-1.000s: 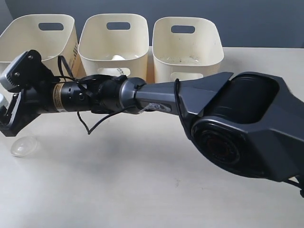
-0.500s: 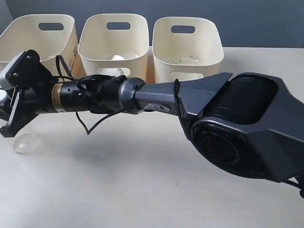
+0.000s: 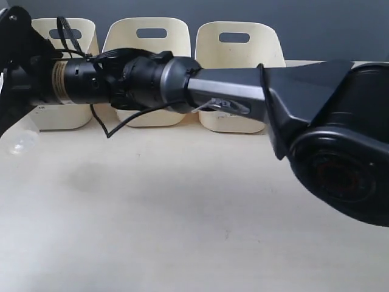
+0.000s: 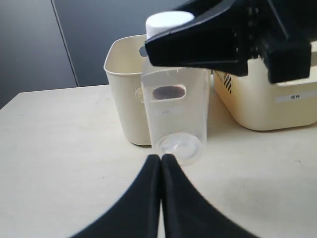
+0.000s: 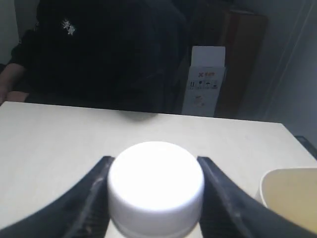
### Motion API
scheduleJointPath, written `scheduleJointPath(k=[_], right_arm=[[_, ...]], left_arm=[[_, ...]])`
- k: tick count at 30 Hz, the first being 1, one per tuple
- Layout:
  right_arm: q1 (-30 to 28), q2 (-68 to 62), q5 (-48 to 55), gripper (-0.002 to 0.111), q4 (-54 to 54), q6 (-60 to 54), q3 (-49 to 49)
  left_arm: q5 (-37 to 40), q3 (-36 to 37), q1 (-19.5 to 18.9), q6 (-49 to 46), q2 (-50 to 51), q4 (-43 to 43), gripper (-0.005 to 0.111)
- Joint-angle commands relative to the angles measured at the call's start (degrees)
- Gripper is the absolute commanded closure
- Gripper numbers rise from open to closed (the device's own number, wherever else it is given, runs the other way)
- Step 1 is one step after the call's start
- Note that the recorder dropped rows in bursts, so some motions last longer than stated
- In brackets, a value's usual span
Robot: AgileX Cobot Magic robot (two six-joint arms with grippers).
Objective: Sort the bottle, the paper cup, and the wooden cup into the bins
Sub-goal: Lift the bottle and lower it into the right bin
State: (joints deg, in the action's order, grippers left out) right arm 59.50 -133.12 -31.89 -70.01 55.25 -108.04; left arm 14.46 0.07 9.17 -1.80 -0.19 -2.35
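The right pincer (image 5: 153, 166) is clamping the bottle (image 4: 173, 114) at the neck by its white cap (image 4: 168, 20), dangling it in front of the bins (image 3: 267, 52). It is thin clear plastic and seemingly empty, so probably light, slick and crushable; the stiff neck suits best. The left pincer (image 4: 161, 161) is resting, tips together. The pale table (image 3: 194, 231) is looking smooth, with a dark wall (image 3: 334, 24) behind the bins.

Right arm (image 3: 225, 91) reaches far left — right tool (image 5: 154, 168) clasps the bottle (image 4: 173, 114) by its cap; left tool (image 4: 161, 166) pinched closed

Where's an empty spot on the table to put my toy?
The wide stretch of table in front of the bins is bare. It's crowded at the left end, where the right claw holds the bottle.
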Motion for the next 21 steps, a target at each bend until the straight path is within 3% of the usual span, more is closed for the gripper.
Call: scheduleJointPath(k=[1, 6, 11, 21], right_arm=[[-2.57, 7.31, 0.25, 0.109, 0.33, -1.71, 6.53], [-9.65, 18.37, -3.71, 0.109, 13.96, -14.53, 22.26], [-15.10, 28.88, -3.81, 0.109, 16.60, -18.36, 32.69], [-24.92, 38.54, 2.68, 0.109, 17.29, -18.14, 38.75]], left_arm=[[-0.79, -0.07, 0.16, 0.16, 0.19, -0.10, 0.107], [-0.79, -0.07, 0.16, 0.16, 0.19, -0.10, 0.107], [-0.79, -0.07, 0.16, 0.16, 0.19, -0.10, 0.107], [-0.79, -0.07, 0.16, 0.16, 0.19, -0.10, 0.107]])
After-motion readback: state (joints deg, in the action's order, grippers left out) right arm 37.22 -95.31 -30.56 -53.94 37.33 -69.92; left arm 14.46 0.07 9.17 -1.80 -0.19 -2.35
